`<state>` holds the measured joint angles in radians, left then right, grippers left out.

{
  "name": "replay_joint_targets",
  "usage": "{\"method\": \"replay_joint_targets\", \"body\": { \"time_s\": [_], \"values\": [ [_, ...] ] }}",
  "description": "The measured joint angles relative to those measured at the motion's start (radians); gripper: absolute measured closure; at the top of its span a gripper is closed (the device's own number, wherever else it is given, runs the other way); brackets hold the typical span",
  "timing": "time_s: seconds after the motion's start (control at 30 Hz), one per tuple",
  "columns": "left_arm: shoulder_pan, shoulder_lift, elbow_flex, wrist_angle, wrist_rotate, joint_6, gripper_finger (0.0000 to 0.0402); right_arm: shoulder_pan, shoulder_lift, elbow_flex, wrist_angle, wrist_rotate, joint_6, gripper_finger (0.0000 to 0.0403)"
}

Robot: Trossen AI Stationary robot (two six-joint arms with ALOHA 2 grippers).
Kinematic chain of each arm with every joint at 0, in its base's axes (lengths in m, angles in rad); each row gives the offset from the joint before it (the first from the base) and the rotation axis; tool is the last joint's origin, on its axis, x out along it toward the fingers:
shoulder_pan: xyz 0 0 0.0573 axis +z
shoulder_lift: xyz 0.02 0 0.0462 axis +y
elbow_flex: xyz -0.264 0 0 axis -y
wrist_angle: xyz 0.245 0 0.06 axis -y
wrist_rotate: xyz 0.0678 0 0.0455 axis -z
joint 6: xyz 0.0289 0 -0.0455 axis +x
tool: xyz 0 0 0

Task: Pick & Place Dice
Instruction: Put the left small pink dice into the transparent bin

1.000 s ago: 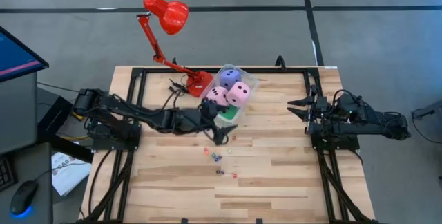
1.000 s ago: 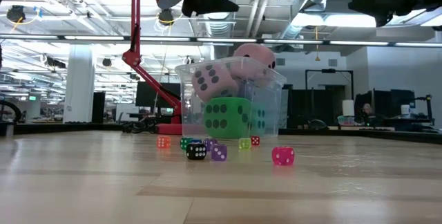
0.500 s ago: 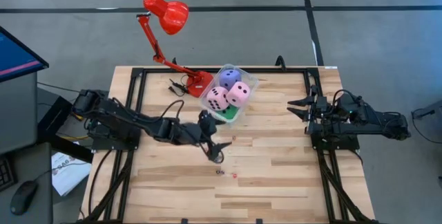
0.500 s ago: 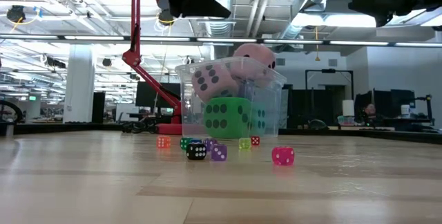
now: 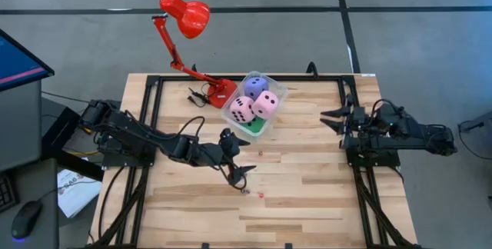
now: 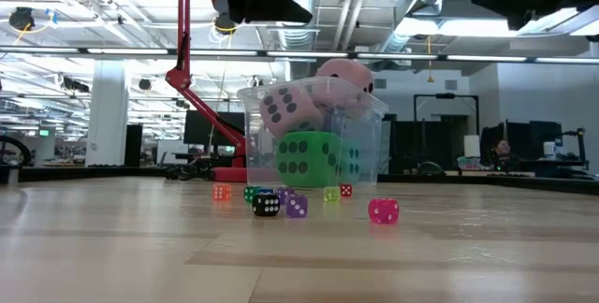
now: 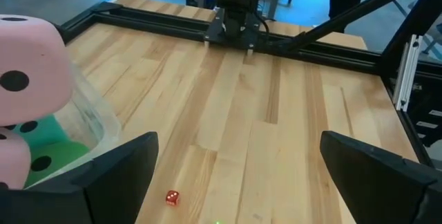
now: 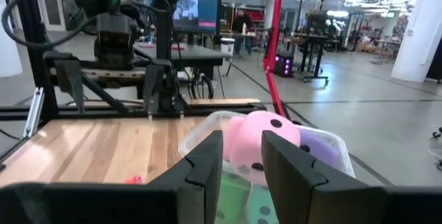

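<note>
A wooden counter (image 5: 307, 195) carries a clear tub (image 5: 272, 89) holding the big soft dice (image 5: 266, 104). Tiny dice (image 6: 382, 211) lie scattered just in front of it. The left gripper (image 5: 240, 174) hovers over them, fingers spread apart. The right gripper (image 5: 332, 118) waits at the counter's right edge, slightly parted.

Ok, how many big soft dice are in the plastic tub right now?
5 show in the tub: a pink die and a second pink die on top, a purple die beside them, a green die and a teal die underneath. Others may be hidden lower down.
</note>
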<state>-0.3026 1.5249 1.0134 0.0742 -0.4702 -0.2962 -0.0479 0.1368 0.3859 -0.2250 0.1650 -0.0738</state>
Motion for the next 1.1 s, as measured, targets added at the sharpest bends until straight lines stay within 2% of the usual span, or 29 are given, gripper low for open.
{"method": "replay_joint_targets", "body": {
  "time_s": [0.13, 0.53, 0.97, 1.1],
  "values": [
    [0.003, 0.0, 0.0, 0.0, 0.0, 0.0, 0.0008, 0.0, 0.0, 0.0, -0.029, 0.0, 0.086, 0.0305],
    [0.002, 0.0, 0.0, 0.0, 0.0, 0.0, 0.0008, 0.003, 0.0, 0.0, -0.098, -0.007, 0.093, 0.0305],
    [0.0, 0.0, 0.0, 0.0, 0.0, 0.0, 0.0008, 0.0, 0.0, 0.0, -0.061, 0.017, 0.051, 0.0305],
    [0.0, 0.0, 0.0, 0.0, 0.0, 0.0, 0.0008, 0.0, -0.001, -0.067, -0.022, 0.017, 0.076, 0.0305]
  ]
}}
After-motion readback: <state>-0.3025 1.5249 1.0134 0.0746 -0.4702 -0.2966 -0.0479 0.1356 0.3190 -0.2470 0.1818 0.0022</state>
